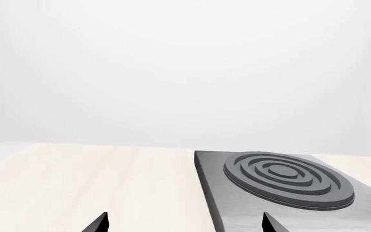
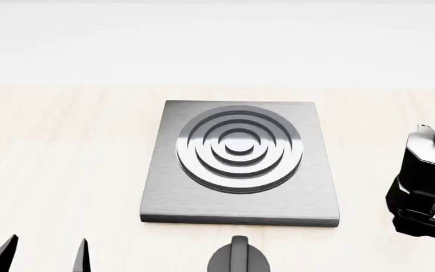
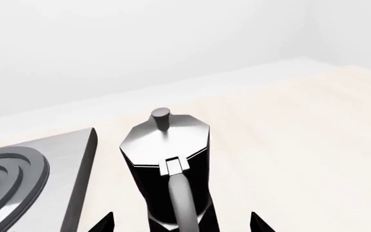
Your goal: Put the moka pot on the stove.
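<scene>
The moka pot (image 2: 429, 161), black and faceted with a silver-grey lid and knob, stands upright on the light wood table to the right of the stove (image 2: 202, 201). The stove is a square brushed-grey plate with a raised ringed burner (image 2: 239, 148). My right gripper (image 2: 421, 214) is open just in front of the pot. In the right wrist view the pot (image 3: 166, 159) sits between the spread fingertips (image 3: 105, 223), its handle facing the gripper (image 3: 182, 224). My left gripper (image 2: 43, 255) is open and empty at the front left. In the left wrist view it (image 1: 184, 224) hangs over the table, left of the stove.
A black round dial knob (image 2: 239, 258) sits on the table (image 2: 66, 158) just in front of the stove. The stove's right edge (image 3: 76, 174) lies close beside the pot. A white wall stands behind the table.
</scene>
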Motion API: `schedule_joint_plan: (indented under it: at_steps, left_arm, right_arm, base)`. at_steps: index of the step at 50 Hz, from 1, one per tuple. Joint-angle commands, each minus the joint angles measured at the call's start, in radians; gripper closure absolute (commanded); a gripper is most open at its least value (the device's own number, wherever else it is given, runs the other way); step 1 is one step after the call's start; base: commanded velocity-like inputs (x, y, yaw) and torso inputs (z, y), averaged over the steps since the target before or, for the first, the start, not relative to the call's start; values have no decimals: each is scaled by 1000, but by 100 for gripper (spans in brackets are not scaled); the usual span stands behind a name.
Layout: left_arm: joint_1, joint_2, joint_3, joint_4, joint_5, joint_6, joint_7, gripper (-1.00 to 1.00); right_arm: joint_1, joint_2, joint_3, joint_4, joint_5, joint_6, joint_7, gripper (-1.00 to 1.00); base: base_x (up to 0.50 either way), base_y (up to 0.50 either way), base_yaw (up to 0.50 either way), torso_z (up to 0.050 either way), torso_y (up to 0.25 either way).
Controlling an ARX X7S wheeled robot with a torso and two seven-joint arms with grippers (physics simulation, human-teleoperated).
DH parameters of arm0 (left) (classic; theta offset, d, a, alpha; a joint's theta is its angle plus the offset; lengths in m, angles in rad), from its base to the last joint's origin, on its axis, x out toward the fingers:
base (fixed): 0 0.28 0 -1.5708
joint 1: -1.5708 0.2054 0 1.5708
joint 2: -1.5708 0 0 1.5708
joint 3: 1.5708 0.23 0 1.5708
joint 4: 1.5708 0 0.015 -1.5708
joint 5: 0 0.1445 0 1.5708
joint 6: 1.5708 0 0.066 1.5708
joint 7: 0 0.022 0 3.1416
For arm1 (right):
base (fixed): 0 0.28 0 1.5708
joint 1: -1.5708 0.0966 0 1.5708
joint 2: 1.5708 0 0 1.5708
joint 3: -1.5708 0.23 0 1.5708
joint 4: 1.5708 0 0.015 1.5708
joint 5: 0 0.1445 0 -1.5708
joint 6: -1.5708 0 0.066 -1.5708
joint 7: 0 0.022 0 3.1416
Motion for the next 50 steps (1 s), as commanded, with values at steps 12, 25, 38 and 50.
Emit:
schedule_joint_plan:
  at_steps: [12,25,38,50]
  left_arm:
    - [-5,-4,6,-1,-1,-3,-4,-100]
    - [-20,-4,10,-6,-4,-10,-4,-100]
    - [-33,0,13,-23,-5,-9,-4,-100]
    - [-34,-1,17,-23,-5,-8,-6,-100]
  right_arm:
    - [35,-11,2,110,2,-67,-71,-100]
    - [61,-18,-2,162,-9,-99,-86,-100]
    - [104,-19,-13,224,-29,-117,-91,-100]
    - [128,-23,-18,267,-40,-143,-104,-100]
  base:
    - [0,0,0,0,0]
    - [0,0,0,0,0]
    - [0,0,0,0,0]
    - [0,0,0,0,0]
